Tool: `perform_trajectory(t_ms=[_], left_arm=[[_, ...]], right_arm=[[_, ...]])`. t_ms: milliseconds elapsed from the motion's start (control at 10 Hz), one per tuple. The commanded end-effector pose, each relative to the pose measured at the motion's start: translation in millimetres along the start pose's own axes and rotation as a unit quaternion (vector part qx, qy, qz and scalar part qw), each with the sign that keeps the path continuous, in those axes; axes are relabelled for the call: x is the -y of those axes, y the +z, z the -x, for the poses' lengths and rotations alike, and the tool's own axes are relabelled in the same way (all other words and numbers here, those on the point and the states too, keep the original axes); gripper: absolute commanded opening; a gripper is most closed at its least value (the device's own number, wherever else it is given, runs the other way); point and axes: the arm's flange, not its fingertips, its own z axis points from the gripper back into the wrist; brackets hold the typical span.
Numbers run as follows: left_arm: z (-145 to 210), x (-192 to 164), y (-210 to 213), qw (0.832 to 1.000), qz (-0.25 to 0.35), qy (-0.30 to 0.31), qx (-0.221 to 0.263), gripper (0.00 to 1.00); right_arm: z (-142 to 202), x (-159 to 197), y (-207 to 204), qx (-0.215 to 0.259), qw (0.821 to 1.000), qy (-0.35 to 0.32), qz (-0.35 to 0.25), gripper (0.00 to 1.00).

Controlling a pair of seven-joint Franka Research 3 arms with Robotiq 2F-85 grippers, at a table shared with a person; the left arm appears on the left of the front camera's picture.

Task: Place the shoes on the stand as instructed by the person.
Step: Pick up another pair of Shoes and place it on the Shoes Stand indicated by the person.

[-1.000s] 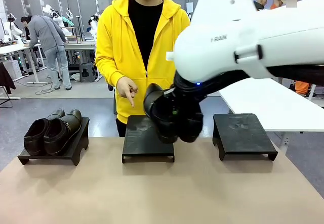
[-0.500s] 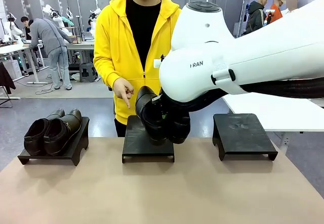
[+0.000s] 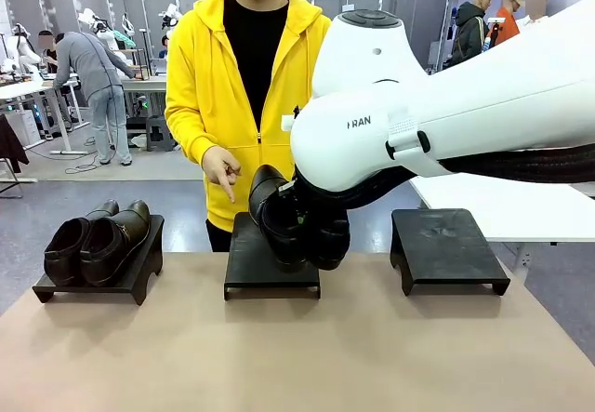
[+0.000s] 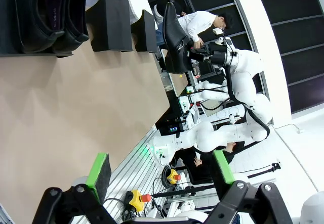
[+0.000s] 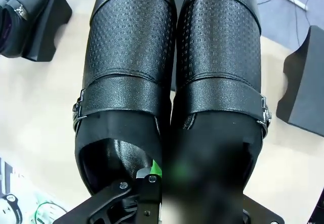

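My right gripper (image 5: 156, 177) is shut on the inner sides of a glossy black pair of shoes (image 5: 172, 67), holding the two together. In the front view this pair (image 3: 284, 221) hangs tilted just over the middle stand (image 3: 270, 271), under my big white right arm. A duller brownish-black pair (image 3: 98, 243) rests on the left stand (image 3: 139, 277). The person (image 3: 246, 68) in a yellow hoodie stands behind the table, one hand (image 3: 221, 168) pointing a finger down at the middle stand. My left gripper (image 4: 161, 169) is open and holds nothing, off to the side.
A third black stand (image 3: 446, 245) sits bare at the right of the tan table (image 3: 297, 356). A white table (image 3: 502, 193) lies behind it. The left wrist view shows the row of stands (image 4: 109, 19) from the side.
My right arm has carried the black pair left and slightly down, from beside the middle stand to right over it. The person's pointing hand has shifted a little left.
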Motion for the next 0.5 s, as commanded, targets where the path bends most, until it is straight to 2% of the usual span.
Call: perform_trajectory(t_ms=[0, 100, 400], left_arm=[[4.3, 3.1, -2.1, 1.0, -0.004, -0.004, -0.002, 1.0], [4.3, 3.1, -2.1, 1.0, -0.004, -0.004, -0.002, 1.0], [4.3, 3.1, -2.1, 1.0, -0.004, -0.004, -0.002, 1.0]], right_arm=[[-3.3, 0.6, 7.7, 0.012, 1.0, 0.004, -0.004, 0.0], [0.0, 0.0, 0.0, 0.0, 1.0, 0.0, 0.0, 0.07], [-32.2, -24.1, -29.7, 0.005, 1.0, -0.018, 0.015, 0.07]])
